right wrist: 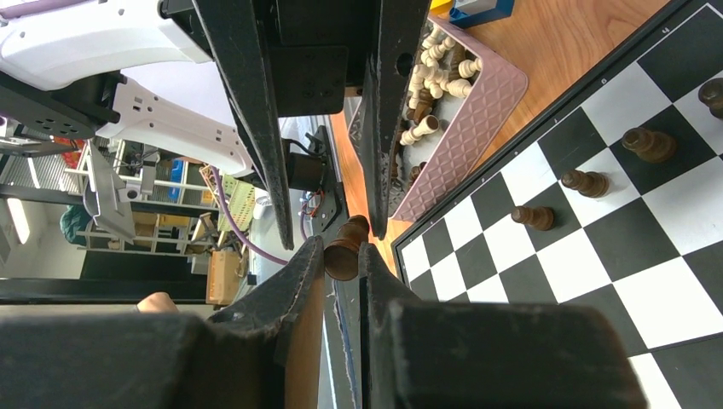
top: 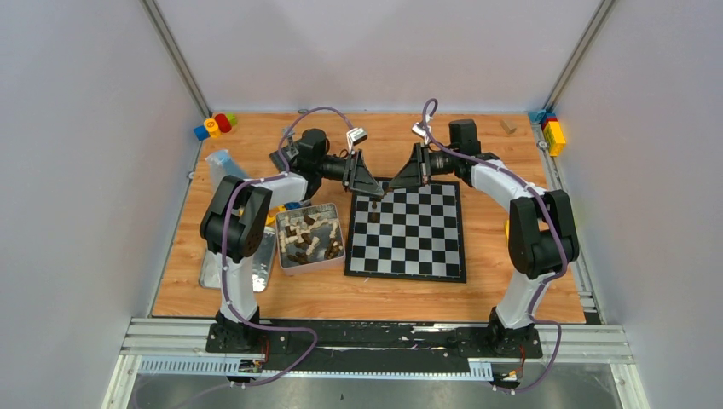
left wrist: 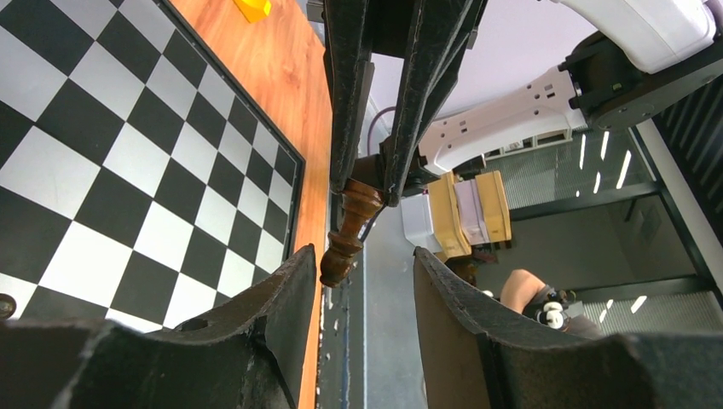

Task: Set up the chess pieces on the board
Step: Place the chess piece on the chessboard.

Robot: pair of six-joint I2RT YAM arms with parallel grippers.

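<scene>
My right gripper is shut on a dark brown chess piece, held in the air over the far left corner of the board. My left gripper faces it with its jaws open. The held piece hangs at their mouth, close to the left finger and apart from the other. In the top view both grippers, left and right, meet tip to tip. Several dark pieces stand on the board along its left side. More cream and dark pieces lie in the tin.
The metal tin sits just left of the board, its lid further left under the left arm. Coloured bricks lie at the back left corner and back right corner. A yellow brick lies beside the board.
</scene>
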